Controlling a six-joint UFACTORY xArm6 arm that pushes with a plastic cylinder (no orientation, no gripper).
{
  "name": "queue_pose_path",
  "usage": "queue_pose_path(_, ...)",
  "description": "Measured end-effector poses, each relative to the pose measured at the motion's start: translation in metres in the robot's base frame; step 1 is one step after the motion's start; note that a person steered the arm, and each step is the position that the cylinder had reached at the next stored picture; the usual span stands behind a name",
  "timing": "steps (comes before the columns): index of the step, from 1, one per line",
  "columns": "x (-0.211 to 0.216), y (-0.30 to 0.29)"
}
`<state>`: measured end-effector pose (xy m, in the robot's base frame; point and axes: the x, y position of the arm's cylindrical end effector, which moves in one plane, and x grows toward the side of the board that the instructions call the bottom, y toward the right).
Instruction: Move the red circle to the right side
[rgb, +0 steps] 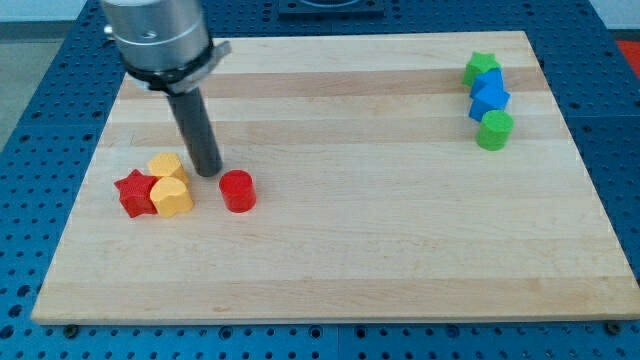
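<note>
- Camera view: a pale wooden board (330, 250) lies on a blue perforated table (40, 120), which shows around the board's edges.
- The arm (155, 35) comes in at the view's top left; its dark rod (195, 130) runs down and slightly toward the view's right.
- There are no fingers to open or close: the arm ends only in the rod, and nothing is gripped.
- My tip (207, 172) rests on the board near the view's left, just above and to the left of the red circle (237, 190).
- The tip and the red circle look very close; I cannot tell whether they touch.
- The red circle stands upright on the board's left half, below the middle height, well apart from the right edge.
- Just left of the red circle is a cluster of three blocks: a yellow heart (172, 197), a second yellow block (165, 166) above it whose shape I cannot make out, and a red star (133, 192) at the far left.
- The yellow heart touches both the red star and the other yellow block; a narrow gap separates it from the red circle.
- The tip stands just right of the upper yellow block.
- Near the view's top right, four blocks form a short, nearly vertical line: a green star (481, 68) on top, a blue block (487, 84), another blue block (490, 102), and a green circle (493, 130) at the bottom.
- Those four sit touching or nearly so, far from the tip and the red circle.
</note>
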<state>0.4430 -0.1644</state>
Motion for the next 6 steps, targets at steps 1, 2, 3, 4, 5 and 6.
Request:
queue_pose_path(1, 0.016, -0.013)
queue_pose_path(2, 0.040, -0.005)
queue_pose_path(3, 0.049, 0.041)
queue_pose_path(4, 0.049, 0.105)
queue_pose_path(5, 0.049, 0.126)
queue_pose_path(6, 0.049, 0.119)
